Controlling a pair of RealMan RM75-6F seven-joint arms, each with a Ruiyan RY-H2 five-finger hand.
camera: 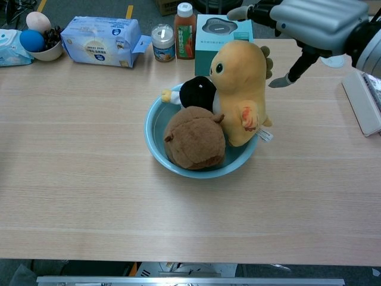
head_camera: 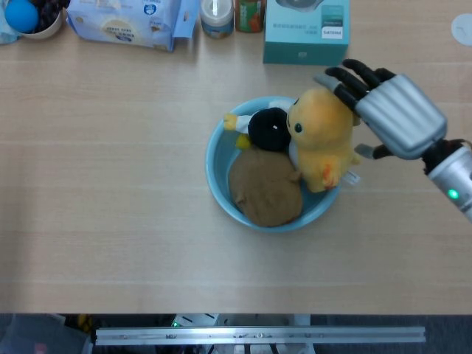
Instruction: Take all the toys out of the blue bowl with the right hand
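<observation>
Pale wooden table (head_camera: pixel 110 184), blue bowl (head_camera: pixel 215 173) in middle. Right hand (head_camera: pixel 387 110) spread wide, empty, just right of upright yellow plush (head_camera: pixel 321 136) (nearest toy, on bowl's right rim).

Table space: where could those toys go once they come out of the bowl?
Bare wood runs left of the blue bowl and all along the near edge of the table. The far edge is crowded: tissue pack, jar, bottle, teal box.
</observation>
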